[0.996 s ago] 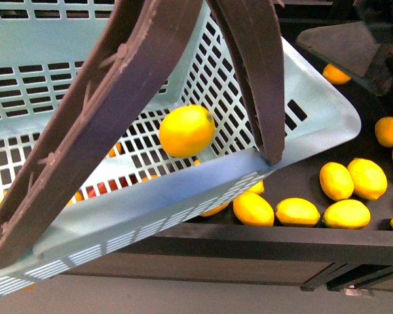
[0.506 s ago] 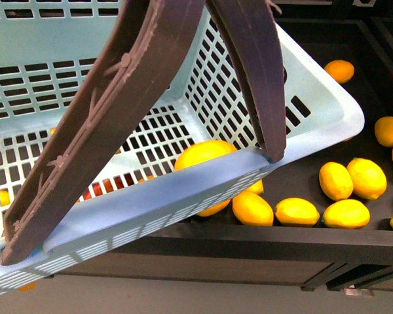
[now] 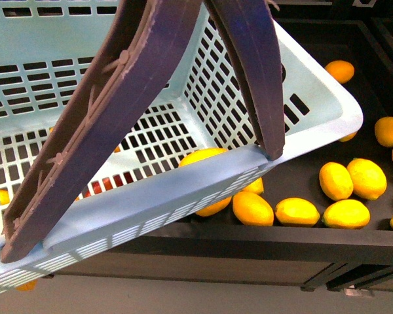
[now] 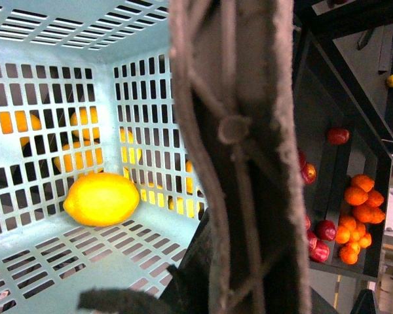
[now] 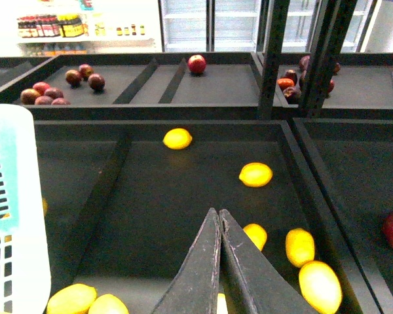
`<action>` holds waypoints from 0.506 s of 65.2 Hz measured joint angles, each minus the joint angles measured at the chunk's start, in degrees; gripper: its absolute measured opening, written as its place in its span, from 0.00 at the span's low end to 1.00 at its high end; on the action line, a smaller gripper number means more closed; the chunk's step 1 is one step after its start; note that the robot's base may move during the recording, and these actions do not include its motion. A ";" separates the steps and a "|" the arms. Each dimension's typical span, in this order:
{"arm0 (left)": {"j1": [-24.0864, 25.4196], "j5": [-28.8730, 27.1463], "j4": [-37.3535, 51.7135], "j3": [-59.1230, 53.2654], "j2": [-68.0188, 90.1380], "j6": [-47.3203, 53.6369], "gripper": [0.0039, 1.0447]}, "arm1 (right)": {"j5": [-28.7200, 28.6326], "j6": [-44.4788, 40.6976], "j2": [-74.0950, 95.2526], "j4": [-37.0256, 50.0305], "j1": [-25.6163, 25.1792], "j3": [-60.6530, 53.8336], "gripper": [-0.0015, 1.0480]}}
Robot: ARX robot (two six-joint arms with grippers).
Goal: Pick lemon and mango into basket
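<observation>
The pale teal basket (image 3: 183, 186) hangs tilted in front of me, and its brown handles (image 3: 255, 72) fill the front view. One lemon (image 3: 203, 157) lies inside, half hidden behind the near rim. In the left wrist view it rests on the slotted floor (image 4: 101, 198) against the wall. My left gripper (image 4: 203, 275) is shut on the basket's handle (image 4: 239, 131). My right gripper (image 5: 219, 212) is shut and empty above the dark fruit tray. The basket's corner (image 5: 13, 196) shows beside it. I cannot pick out the mango among the yellow fruits.
Several loose yellow fruits (image 3: 336, 180) lie in the black tray (image 3: 281, 239) below and right of the basket, more in the right wrist view (image 5: 255, 174). Tangerines (image 4: 357, 216) and dark red fruits (image 4: 324, 239) fill side trays. A shelf upright (image 5: 275, 59) stands behind.
The lemon in the basket has rolled down to the near rim and is now half hidden. The dark arm at the upper right has left the front view. The basket has shifted slightly.
</observation>
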 joint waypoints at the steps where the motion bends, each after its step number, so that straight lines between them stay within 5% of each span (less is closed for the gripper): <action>1: 0.00 0.02 0.00 0.00 0.00 -0.02 0.04 | -0.87 -0.04 -0.39 -0.22 -0.48 -0.17 0.02; 15: 0.00 0.02 0.00 0.00 0.00 0.04 0.04 | -2.58 -0.15 -7.48 -4.66 -3.61 -2.60 0.06; 24: 0.00 0.11 0.00 0.00 0.00 -0.02 0.04 | -2.58 -0.13 -8.26 -4.81 -3.63 -2.80 0.27; 33: 0.00 0.02 0.00 0.00 0.00 0.02 0.04 | -2.58 -0.13 -8.28 -4.81 -3.65 -2.80 0.62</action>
